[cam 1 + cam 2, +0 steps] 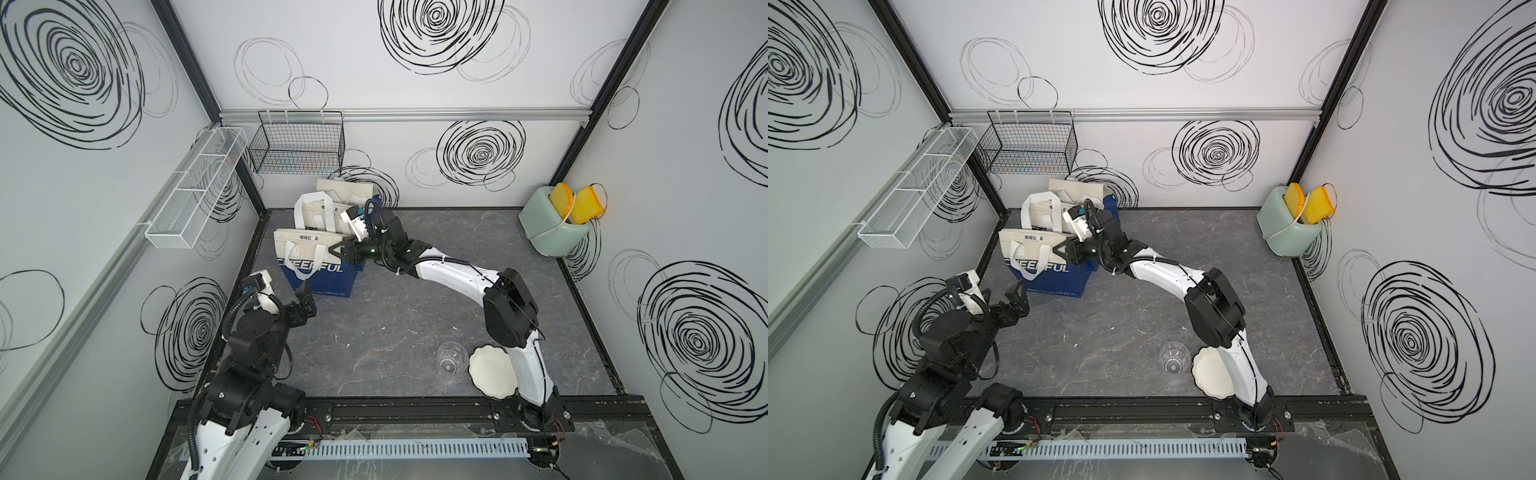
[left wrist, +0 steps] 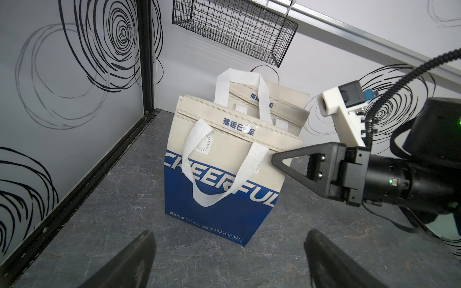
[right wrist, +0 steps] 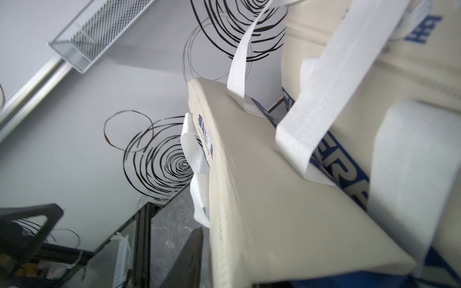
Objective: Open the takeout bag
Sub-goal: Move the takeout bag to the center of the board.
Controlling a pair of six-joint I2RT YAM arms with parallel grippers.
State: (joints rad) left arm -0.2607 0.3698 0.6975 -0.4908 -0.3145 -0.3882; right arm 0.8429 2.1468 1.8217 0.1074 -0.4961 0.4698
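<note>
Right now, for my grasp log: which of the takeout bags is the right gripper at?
The front bag, lettered CHEERFUL; the right gripper is at its folded top. The other bags stand behind it, nearer the back wall.

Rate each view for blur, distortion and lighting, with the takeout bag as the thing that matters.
Both top views: takeout bag sharp, light even, wide-angle lens splays the frame posts. Left wrist view: bag crisp, print readable, only the left gripper's fingers soft at the frame edge. Right wrist view: worst; the bag's flap fills the frame too close, smeared and out of focus.
</note>
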